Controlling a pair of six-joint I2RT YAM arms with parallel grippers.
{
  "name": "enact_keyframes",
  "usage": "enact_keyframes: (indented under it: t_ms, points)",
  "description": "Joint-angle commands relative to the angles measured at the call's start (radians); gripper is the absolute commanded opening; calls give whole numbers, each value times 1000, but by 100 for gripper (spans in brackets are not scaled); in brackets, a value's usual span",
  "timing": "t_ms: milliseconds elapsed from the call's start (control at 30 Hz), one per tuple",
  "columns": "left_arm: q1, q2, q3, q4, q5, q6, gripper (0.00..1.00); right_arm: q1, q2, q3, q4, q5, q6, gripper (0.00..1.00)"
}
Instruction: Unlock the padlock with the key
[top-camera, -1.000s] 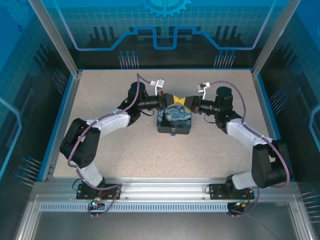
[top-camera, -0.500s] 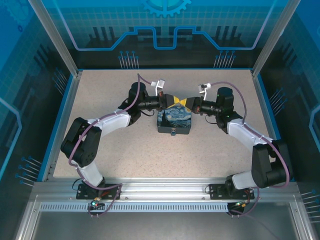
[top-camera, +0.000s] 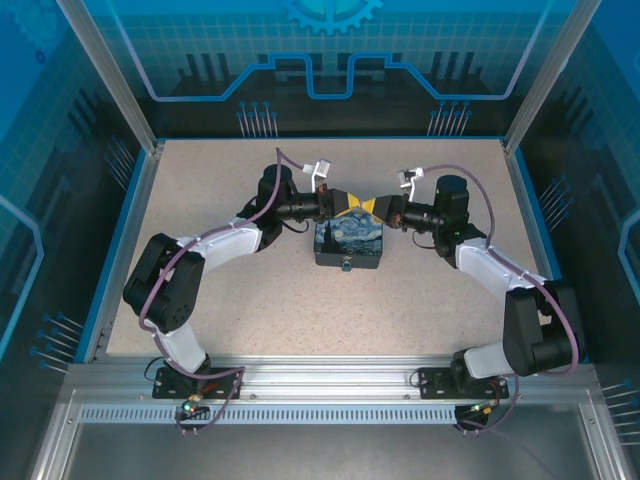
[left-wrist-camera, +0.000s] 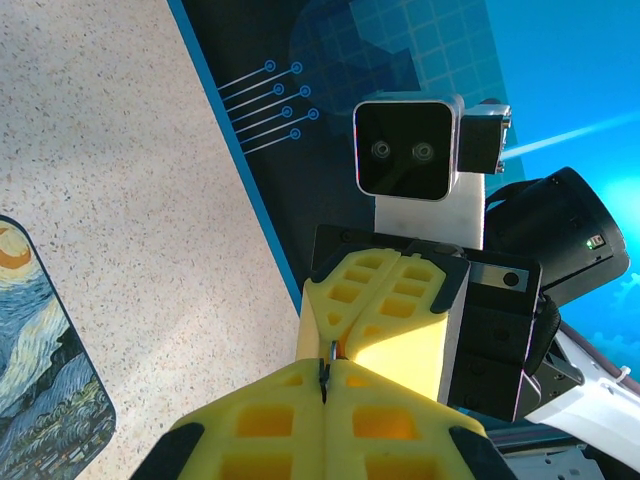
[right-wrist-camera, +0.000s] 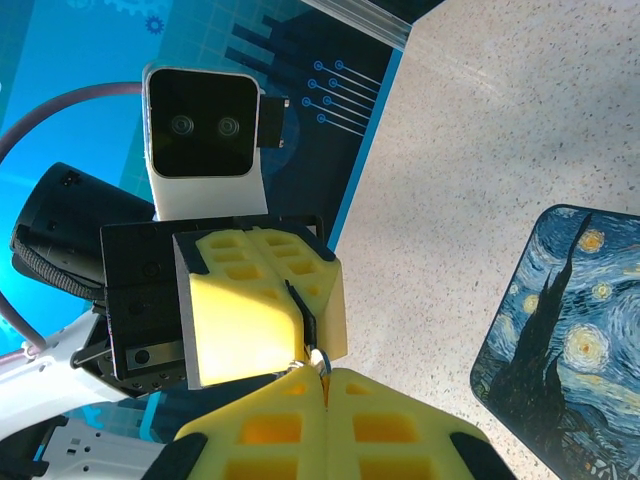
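The box (top-camera: 348, 243), a dark rectangular block with black sides and a swirling blue-and-yellow night sky printed on top, lies flat on the speckled surface (top-camera: 250, 290) at mid-table, its small round metal padlock (top-camera: 345, 265) on the near side. Just above its far edge the left hand (top-camera: 352, 203) and the right hand (top-camera: 371, 206) meet tip to tip.

The key (left-wrist-camera: 324, 372) is a tiny, slim dark metal sliver sitting in the seam of the left hand's closed yellow pads (left-wrist-camera: 270, 420). The right hand's pads (right-wrist-camera: 390, 425) are pressed together too, their tips against the key's end, but we cannot tell whether they also pinch it.

We judge the key stiff, light and smooth, so it could easily twist or slip out. We would hold it by its broad end and leave the blade free. The box looks rigid and far heavier, yet it may slide on the surface under a push, so we would brace it by its black sides.
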Motion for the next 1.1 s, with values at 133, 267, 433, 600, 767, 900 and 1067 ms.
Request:
enact_keyframes:
  t_ms: [133, 267, 433, 600, 767, 900, 1067]
  points:
    - [12, 10, 32, 12, 17, 4, 0, -13, -22, 3, 8, -28, -7, 15]
    - [12, 8, 30, 12, 17, 4, 0, -21, -29, 7, -1, -17, -4, 34]
    - [12, 7, 30, 13, 17, 2, 0, -45, -43, 17, -15, 12, 11, 45]
    - [14, 8, 32, 12, 21, 2, 0, -31, -22, 66, -79, 19, -26, 49]
    - [13, 11, 34, 12, 21, 1, 0, -11, 7, 68, -70, 9, -27, 44]
    - [12, 14, 38, 12, 25, 1, 0, 4, 22, 101, -63, 5, -32, 38]
    - [12, 21, 41, 16, 26, -2, 0, 15, 42, 111, -53, -4, -32, 31]
